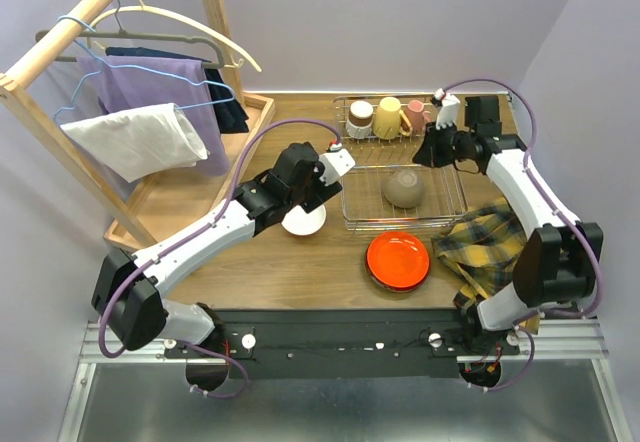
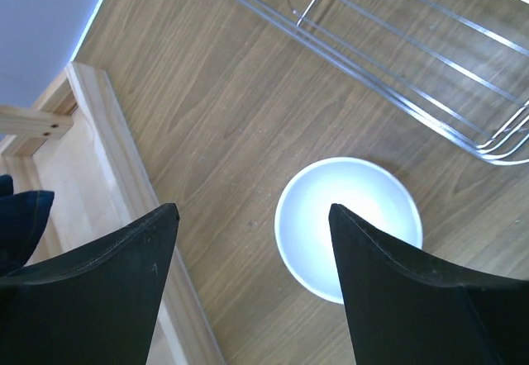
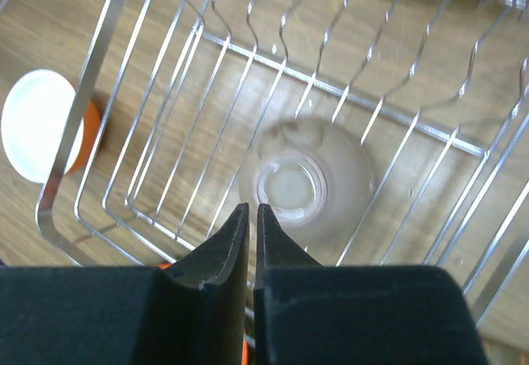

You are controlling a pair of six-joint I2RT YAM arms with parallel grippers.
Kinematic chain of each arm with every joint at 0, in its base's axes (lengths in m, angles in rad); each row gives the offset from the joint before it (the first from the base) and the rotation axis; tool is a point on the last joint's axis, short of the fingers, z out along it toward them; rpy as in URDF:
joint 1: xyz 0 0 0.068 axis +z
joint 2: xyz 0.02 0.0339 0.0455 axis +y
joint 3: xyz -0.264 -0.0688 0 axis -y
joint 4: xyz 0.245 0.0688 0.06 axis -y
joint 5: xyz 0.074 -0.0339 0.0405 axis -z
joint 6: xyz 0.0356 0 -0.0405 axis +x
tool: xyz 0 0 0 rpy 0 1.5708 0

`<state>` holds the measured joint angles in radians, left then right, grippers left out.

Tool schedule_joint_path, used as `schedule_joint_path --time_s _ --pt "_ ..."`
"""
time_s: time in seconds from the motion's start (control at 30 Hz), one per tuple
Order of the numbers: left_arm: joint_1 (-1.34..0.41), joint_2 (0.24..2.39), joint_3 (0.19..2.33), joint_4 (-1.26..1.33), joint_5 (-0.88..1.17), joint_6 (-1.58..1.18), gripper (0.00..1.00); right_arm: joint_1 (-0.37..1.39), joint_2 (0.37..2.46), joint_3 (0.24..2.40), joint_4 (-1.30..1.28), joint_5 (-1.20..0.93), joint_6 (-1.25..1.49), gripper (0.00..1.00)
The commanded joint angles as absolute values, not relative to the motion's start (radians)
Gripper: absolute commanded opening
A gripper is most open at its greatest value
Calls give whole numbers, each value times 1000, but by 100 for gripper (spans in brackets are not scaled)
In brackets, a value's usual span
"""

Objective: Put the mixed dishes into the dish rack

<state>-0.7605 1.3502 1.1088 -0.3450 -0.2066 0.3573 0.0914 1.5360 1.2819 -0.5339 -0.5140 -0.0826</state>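
The dish rack (image 1: pixel 448 194) stands at the table's back right. A beige bowl (image 1: pixel 403 188) lies upside down in it, and it also shows below my right fingers in the right wrist view as the beige bowl (image 3: pixel 310 179). A brown-and-white cup (image 1: pixel 360 117), a yellow mug (image 1: pixel 388 117) and a pink mug (image 1: pixel 415 115) line the rack's back. An orange-red plate (image 1: pixel 398 260) sits on the table before the rack. My left gripper (image 2: pixel 252 210) hangs open above a white bowl (image 2: pixel 343 216), its right finger over the bowl. My right gripper (image 3: pixel 252 210) is shut and empty over the rack (image 3: pixel 107 76).
A plaid cloth (image 1: pixel 490 247) lies at the right, beside the right arm. A wooden clothes rack with hangers and its tray (image 1: pixel 170 192) fills the left side. The tray's raised edge (image 2: pixel 107 125) runs close to my left finger.
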Motion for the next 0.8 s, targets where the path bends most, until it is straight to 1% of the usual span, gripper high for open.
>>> schedule_joint_path --time_s 0.0,0.17,0.2,0.4,0.63,0.7,0.77 --pt "-753 1341 1098 -337 -261 403 83 152 1637 1336 -462 -505 -146 11" --pt "-753 1327 1103 -406 -245 403 83 222 1744 1380 -428 -485 -163 7" --pt "-753 1324 1101 -413 -244 405 83 229 1787 1391 -437 -482 -163 8" --pt "-753 1305 1094 -417 -259 419 83 241 1858 1428 -440 -440 -175 7" --pt "-742 1311 1078 -410 -276 460 84 239 1830 1404 -538 -350 -268 6" --pt "-735 1321 1095 -419 -262 465 84 238 1789 1364 -541 -327 -287 6" --pt "-718 1365 1152 -492 -238 462 84 239 1763 1336 -546 -305 -298 6"
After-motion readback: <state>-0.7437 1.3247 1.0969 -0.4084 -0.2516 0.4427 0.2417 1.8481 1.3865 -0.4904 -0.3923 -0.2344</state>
